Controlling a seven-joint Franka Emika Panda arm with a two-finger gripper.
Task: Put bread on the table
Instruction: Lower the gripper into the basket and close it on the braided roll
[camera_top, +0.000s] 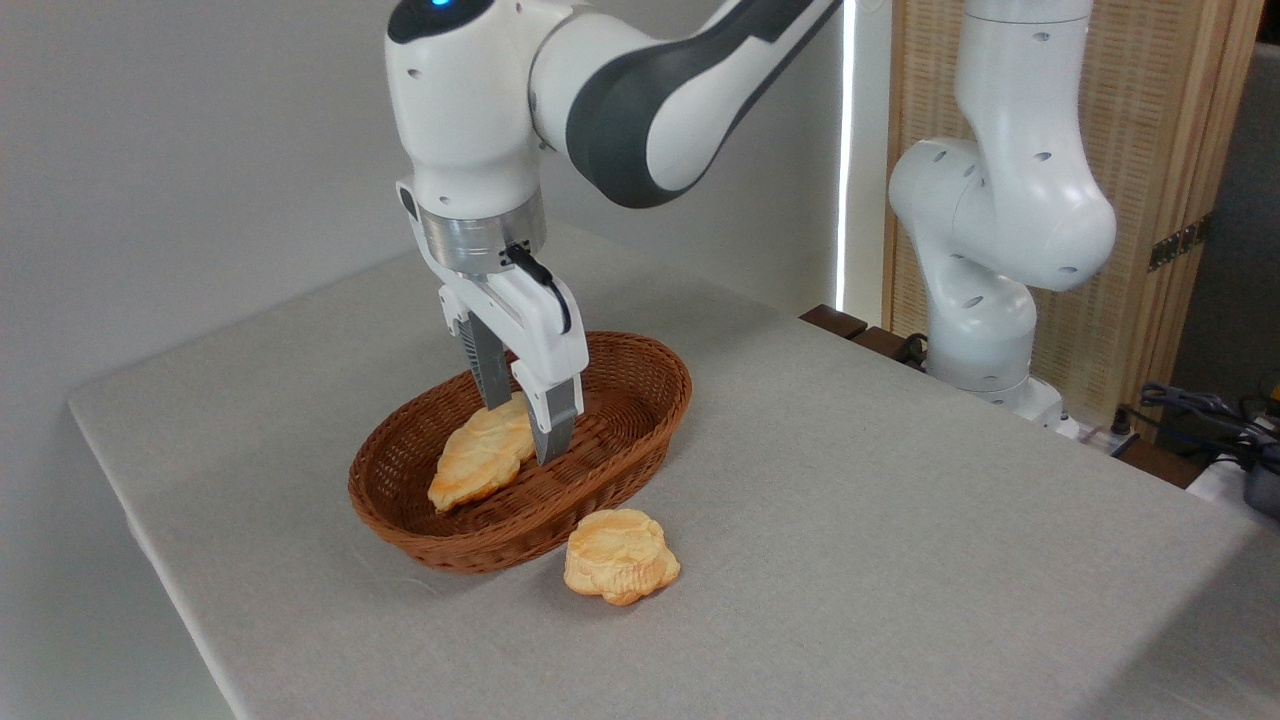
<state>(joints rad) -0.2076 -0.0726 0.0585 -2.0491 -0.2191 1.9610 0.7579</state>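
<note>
The bread (482, 457) lies inside the basket (640, 420), a long flat pastry with a matte golden crust, stretched from the basket's near-left end up toward its middle. Its upper end sits right under my hand (522, 432), which reaches down into the basket from above.

My two fingers straddle that upper end of the pastry. The far finger (486, 372) comes down behind the bread and its tip looks to meet the crust; the near finger (556, 420) hangs in front, just beside the pastry's right edge, its tip low over the wicker floor. The gap between them is wide, as far as they open. From this angle I cannot tell whether the fingers are pressing on the bread or only standing close on either side of it, so I cannot say whether I am gripping it. The pastry rests on the basket floor, its lower end against the inner wall at the near left.

The basket stands on the worktop (900, 500), which is covered in pale grey cloth. Just outside the basket's near rim, on the cloth, lies a small round lumpy bun (620, 556), close to the wicker and well apart from my hand.

My arm (650, 110) bends in from the upper right.
</note>
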